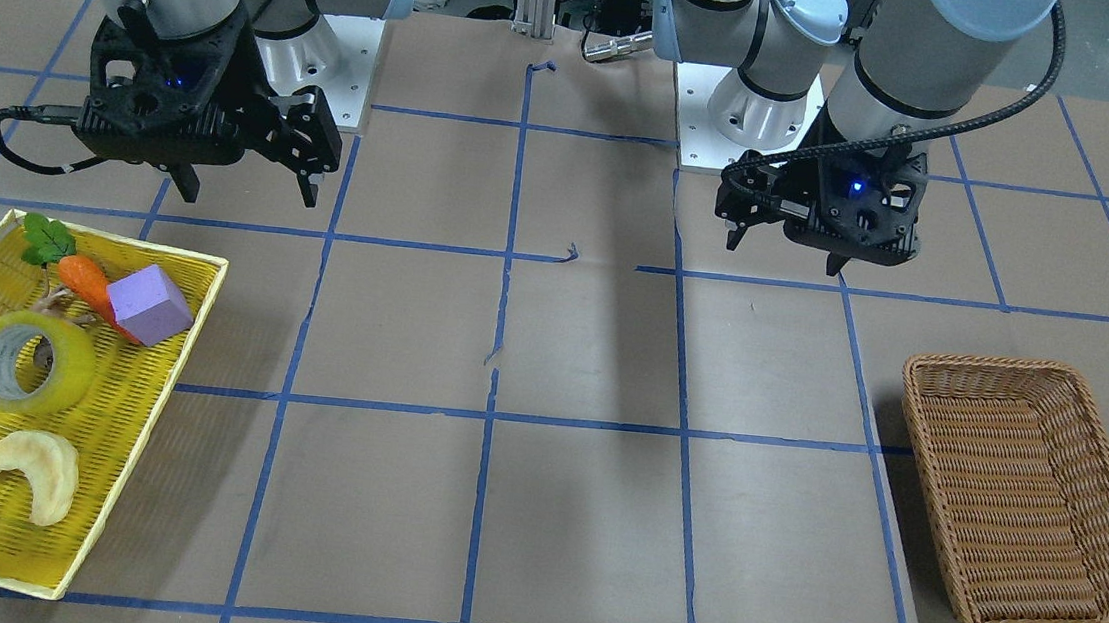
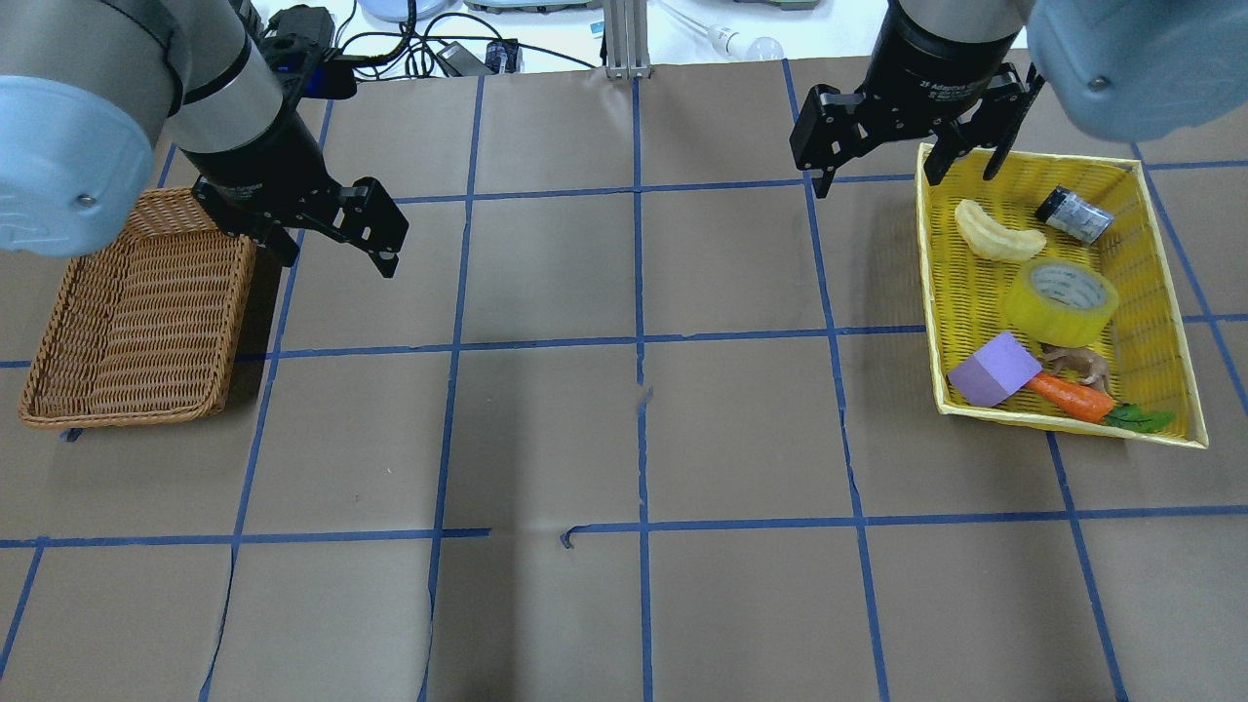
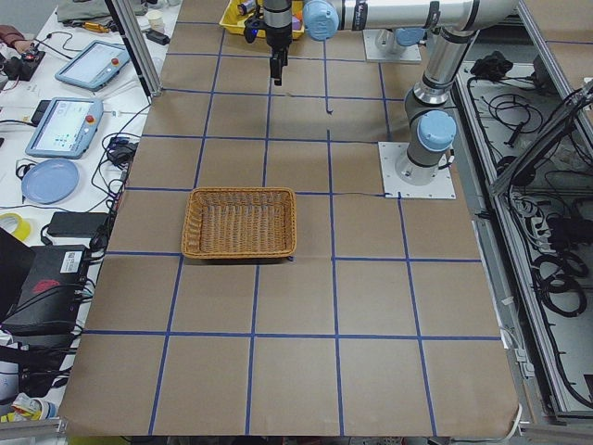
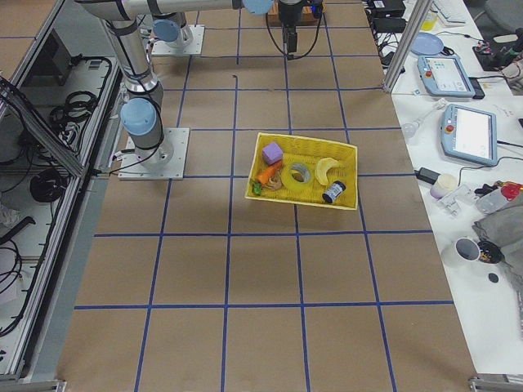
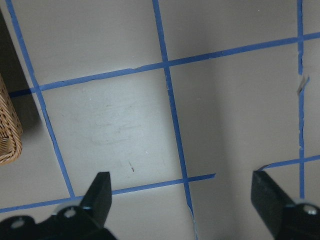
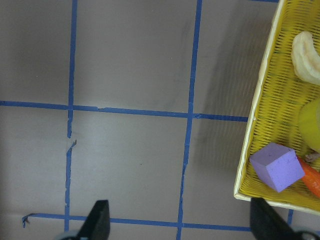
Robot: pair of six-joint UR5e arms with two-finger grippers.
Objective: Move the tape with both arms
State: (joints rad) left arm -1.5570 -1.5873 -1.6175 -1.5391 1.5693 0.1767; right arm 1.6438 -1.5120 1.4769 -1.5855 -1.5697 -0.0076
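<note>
Shows the tape (image 1: pixel 68 367) propped tilted in the yellow tray (image 1: pixel 162 388), core axis slanting upward. Has left end effector (image 1: pixel 783 256) and right end effector (image 1: pixel 248 196) spread wide above the tabletop (image 1: pixel 577 514), gripping nothing.

My left gripper (image 2: pixel 339 261) and right gripper (image 2: pixel 879 182) are black; the tape (image 2: pixel 1048 317) is yellow-green, the tray (image 2: pixel 931 292) yellow mesh, the basket (image 2: pixel 127 322) brown wicker, the table (image 2: pixel 546 429) brown with a blue grid.

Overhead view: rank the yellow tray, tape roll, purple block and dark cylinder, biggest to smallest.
1. yellow tray, largest by far
2. tape
3. purple block, only slightly smaller than the tape
4. dark cylinder, smallest
</note>
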